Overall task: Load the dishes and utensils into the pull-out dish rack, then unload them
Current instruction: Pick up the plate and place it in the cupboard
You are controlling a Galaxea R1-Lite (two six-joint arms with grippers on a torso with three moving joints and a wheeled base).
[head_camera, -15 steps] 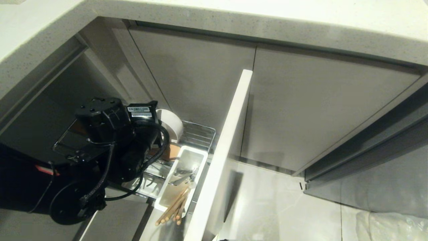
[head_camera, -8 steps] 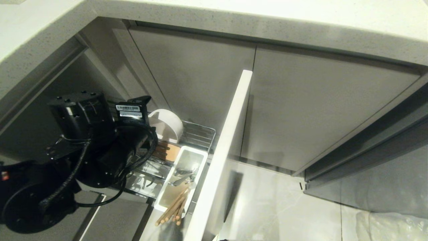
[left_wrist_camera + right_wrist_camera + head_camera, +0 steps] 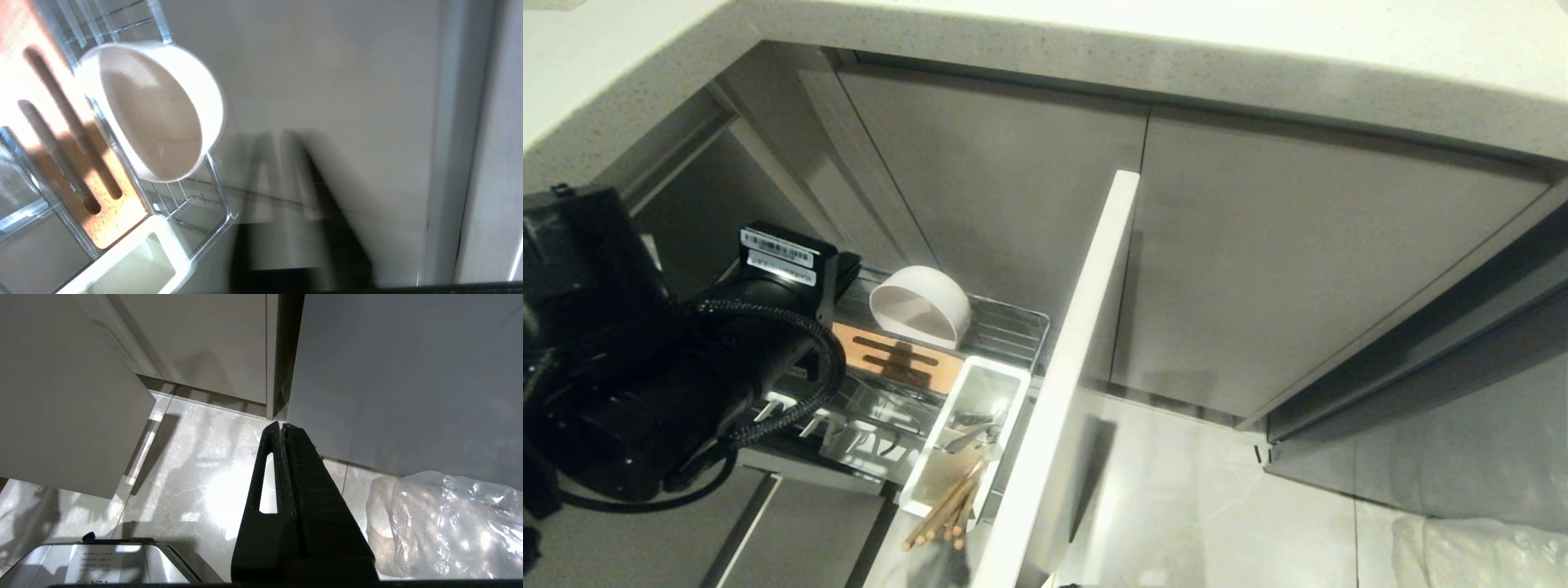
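The pull-out dish rack stands drawn out from under the counter, its pale front panel edge-on. A cream-white bowl leans on its rim at the rack's far end, behind the slotted wooden strip. The white caddy holds a silver fork and wooden chopsticks. My left arm is back at the rack's left side. In the left wrist view its blurred gripper is shut and empty, clear of the bowl. My right gripper hangs shut over the floor.
The stone countertop overhangs the rack, with closed grey cabinet doors behind and to the right. A glossy tiled floor lies to the right of the front panel. A clear plastic bag sits on it.
My left arm has drawn back to the left and upward, off the bowl. The bowl, covered by the wrist before, now stands free in the rack.
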